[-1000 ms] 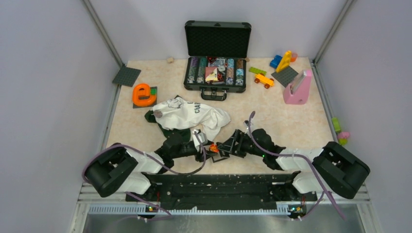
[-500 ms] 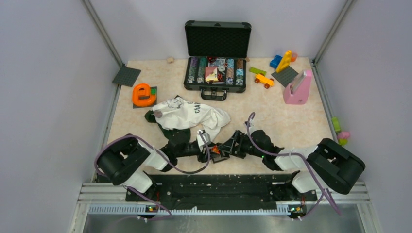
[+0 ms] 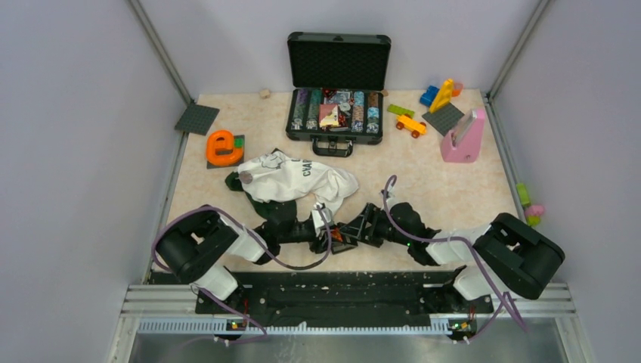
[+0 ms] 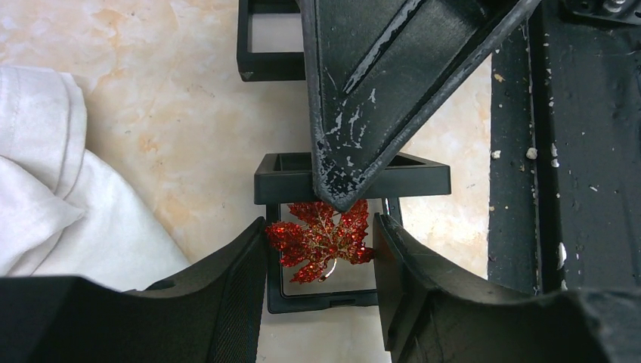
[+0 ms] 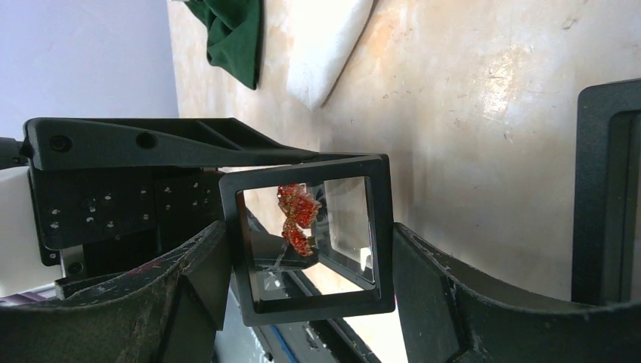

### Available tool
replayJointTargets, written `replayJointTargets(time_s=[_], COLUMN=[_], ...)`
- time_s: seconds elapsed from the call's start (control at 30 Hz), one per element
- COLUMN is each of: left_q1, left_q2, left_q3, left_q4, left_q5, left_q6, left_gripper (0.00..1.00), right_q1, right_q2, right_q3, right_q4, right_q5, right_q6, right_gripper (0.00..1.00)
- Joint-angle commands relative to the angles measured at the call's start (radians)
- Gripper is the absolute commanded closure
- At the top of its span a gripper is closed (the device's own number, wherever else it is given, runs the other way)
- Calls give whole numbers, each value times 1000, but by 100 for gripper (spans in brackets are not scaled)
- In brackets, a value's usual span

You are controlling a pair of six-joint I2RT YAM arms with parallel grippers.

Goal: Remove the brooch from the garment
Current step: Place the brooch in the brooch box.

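The brooch [image 4: 321, 240] is a small red glittery maple leaf. In the left wrist view it sits between my left gripper's [image 4: 321, 253] fingers and touches both, just off the white garment [image 4: 60, 204]. My right gripper [image 5: 310, 265] is shut on a black square frame [image 5: 310, 302] with a clear pane, held right behind the brooch, which shows through it [image 5: 298, 215]. In the top view the two grippers [image 3: 326, 236] [image 3: 344, 234] meet nose to nose near the table's front edge, below the crumpled white and green garment [image 3: 298, 178].
A second black frame half [image 5: 605, 189] lies on the table beside the right gripper. At the back are an open black case [image 3: 336, 113], the orange letter "e" [image 3: 221, 147], an orange toy car [image 3: 410, 125], a pink stand [image 3: 463, 138] and blocks [image 3: 442, 94]. A black rail [image 3: 332, 291] runs along the table's front edge.
My left gripper has moved down with the brooch, up against the frame in the right gripper. The left arm has swung inward. The right gripper has barely moved.
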Motion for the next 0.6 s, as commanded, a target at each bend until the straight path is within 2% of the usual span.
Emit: replayJointTargets(time_s=[0.0, 0.2, 0.57], left_q1=[-11, -11, -12], left_q2=[4, -33, -19], left_q3=[34, -8, 3], left_q4=[-19, 21, 24], left_q5=[-13, -65, 8], left_q6=[34, 29, 29], left_gripper=[74, 74, 74], right_q1=[-8, -17, -18], right_q2=[1, -21, -12], right_q3=[0, -11, -9], right_q4=[74, 56, 56], right_q5=[-11, 1, -6], right_q6=[8, 6, -1], right_gripper=[62, 62, 62])
